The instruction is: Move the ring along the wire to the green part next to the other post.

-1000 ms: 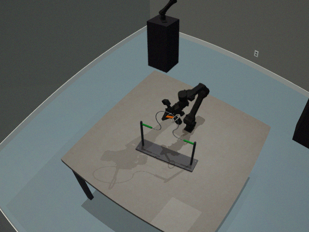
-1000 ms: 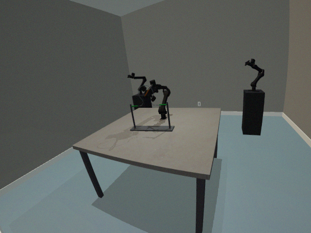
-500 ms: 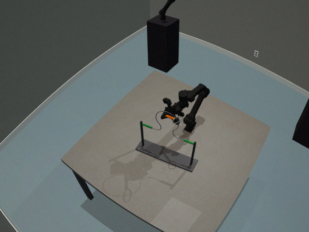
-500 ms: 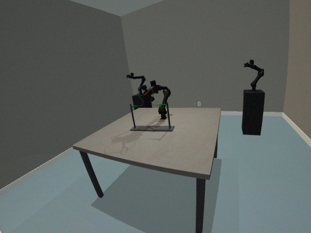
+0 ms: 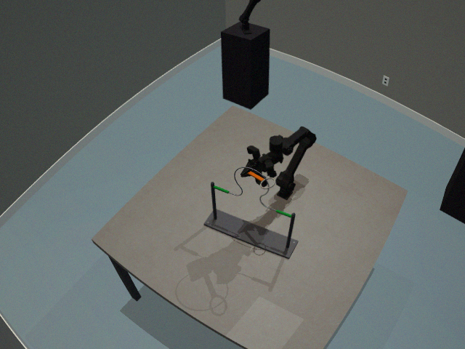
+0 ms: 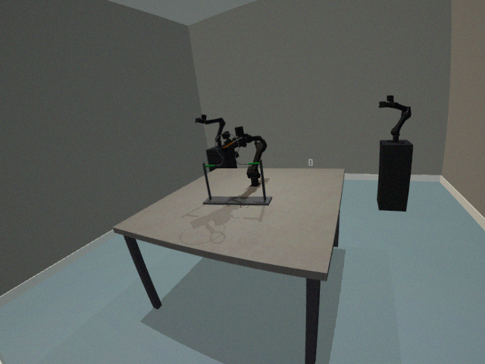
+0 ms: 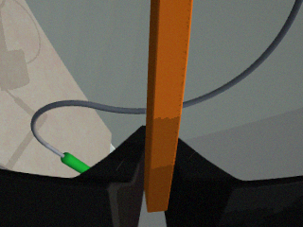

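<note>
My gripper [image 5: 256, 177] [image 7: 151, 132] is shut on the orange handle [image 5: 256, 175] [image 6: 229, 145] [image 7: 169, 80], above and behind the wire stand. The pale ring [image 5: 275, 182] is at the handle's right end in the top view, at the wire's right-hand bend. The wire seems to pass through it; contact cannot be told. The ring is out of the wrist view. The grey wire [image 7: 213, 96] curves behind the handle there. The left green part [image 5: 220, 189] [image 6: 210, 165] and right green part [image 5: 283, 213] [image 6: 255, 163] adjoin the left post [image 5: 213, 204] and right post [image 5: 290, 233].
The posts stand on a dark base plate [image 5: 270, 239] [image 6: 256, 201] on the table [image 5: 150, 233] [image 6: 297, 230]. The grey wire loops high between the green parts, close to the gripper's fingers. Other arms stand on dark pedestals [image 5: 244, 67] [image 6: 395, 176] beyond the table.
</note>
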Robot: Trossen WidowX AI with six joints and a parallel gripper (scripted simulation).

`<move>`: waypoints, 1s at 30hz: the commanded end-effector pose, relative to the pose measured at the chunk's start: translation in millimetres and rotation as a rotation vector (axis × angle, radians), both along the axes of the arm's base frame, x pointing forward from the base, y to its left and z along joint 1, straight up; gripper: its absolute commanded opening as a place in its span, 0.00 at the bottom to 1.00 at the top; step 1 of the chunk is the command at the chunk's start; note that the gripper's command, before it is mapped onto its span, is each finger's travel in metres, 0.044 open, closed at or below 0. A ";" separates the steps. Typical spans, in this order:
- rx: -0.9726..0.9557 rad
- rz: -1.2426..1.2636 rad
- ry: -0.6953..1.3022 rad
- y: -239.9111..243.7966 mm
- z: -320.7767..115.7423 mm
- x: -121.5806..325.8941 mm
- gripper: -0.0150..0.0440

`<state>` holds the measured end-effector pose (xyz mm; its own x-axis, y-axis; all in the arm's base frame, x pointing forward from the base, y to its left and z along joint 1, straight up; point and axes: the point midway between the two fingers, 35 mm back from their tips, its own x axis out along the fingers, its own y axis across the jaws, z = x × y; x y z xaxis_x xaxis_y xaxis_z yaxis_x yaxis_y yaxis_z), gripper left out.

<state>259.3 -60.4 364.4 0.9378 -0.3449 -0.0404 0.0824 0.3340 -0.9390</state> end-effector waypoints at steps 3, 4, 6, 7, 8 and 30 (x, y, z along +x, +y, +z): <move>-0.089 -0.003 -0.011 -1.8 3.6 -0.1 0.00; -0.101 -0.003 -0.013 -2.0 4.2 -0.1 0.00; -0.127 -0.003 -0.017 -2.3 5.4 0.0 0.00; -0.140 -0.003 -0.018 -2.5 6.0 0.0 0.00; -0.153 -0.003 -0.020 -2.7 6.6 0.0 0.00; -0.435 -0.007 -0.058 -3.9 20.5 0.0 0.00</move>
<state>259.3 -64.4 383.1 0.9328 -0.3317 0.1410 0.1348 -0.0418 -0.9900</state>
